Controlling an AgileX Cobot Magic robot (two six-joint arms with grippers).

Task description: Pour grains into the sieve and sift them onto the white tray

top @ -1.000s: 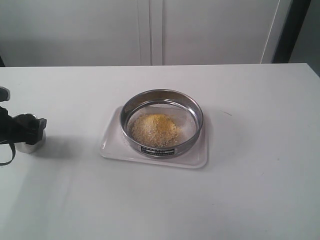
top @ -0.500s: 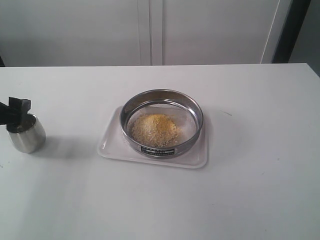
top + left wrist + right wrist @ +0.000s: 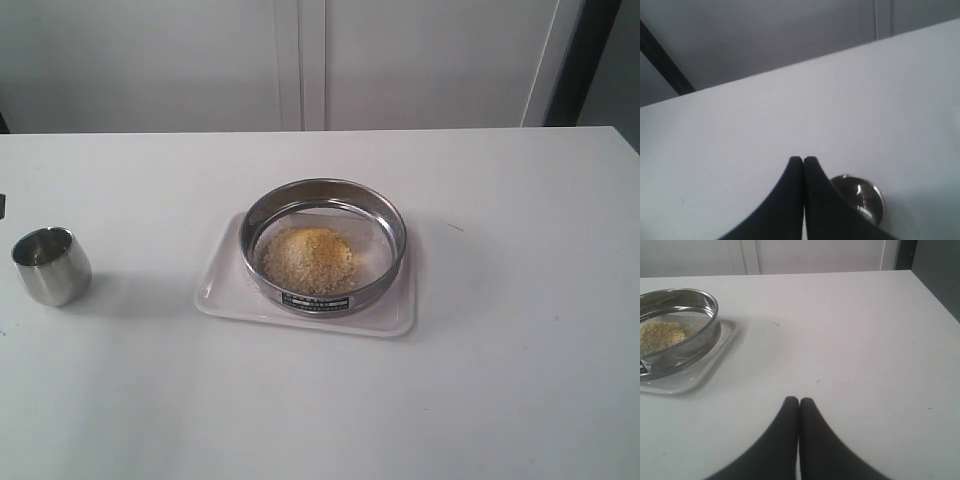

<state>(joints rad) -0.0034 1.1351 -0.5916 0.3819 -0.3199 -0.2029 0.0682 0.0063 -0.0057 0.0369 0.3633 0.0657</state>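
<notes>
Grains [image 3: 310, 258] heaped in sieve [image 3: 375, 285]; left fingers [image 3: 787, 210], right fingers [image 3: 785, 450] pressed together, empty; vigorous sifting would risk overshooting white tray [image 3: 225, 290]

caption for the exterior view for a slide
Grains piled in the sieve on the white tray; steel cup stands apart on the table.

I see broad white matte tabletop [image 3: 520, 380] filling most of exterior view. Two items directly on it. Flat white rectangular tray with rounded corners [image 3: 222, 290] lies flat near centre, long side toward camera. Small polished steel cup [image 3: 52, 266] stands upright near left edge, mouth up, well apart from tray. Thin dark mark [image 3: 452, 226] on bare surface just right of tray.
</notes>
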